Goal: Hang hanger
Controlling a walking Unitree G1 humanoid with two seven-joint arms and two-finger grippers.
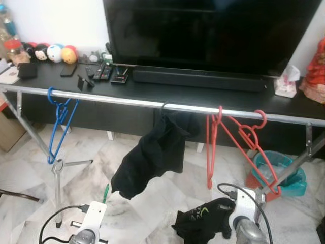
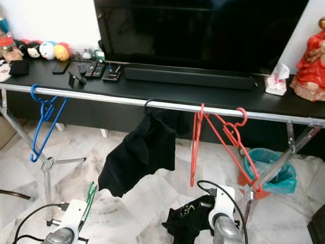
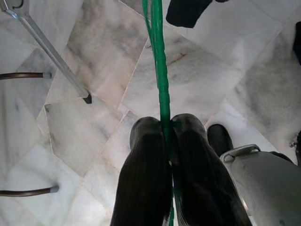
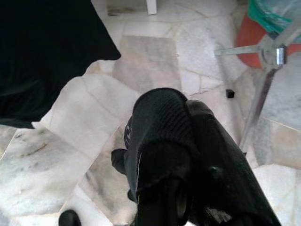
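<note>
A thin green hanger runs out from between the pads of my left gripper, which is shut on it low at the front left; its tip pokes up beside the white wrist. My right gripper is shut on a black garment with a small logo, held low at the front right. Ahead, a silver clothes rail spans the view. On it hang a blue hanger at the left, a black cloth in the middle and two red hangers at the right.
Behind the rail stands a black TV console with a large TV, soundbar, remotes, plush toys and a tissue pack. A red bin with a teal liner sits by the rack's right legs. The rack's left tripod foot stands on marble floor.
</note>
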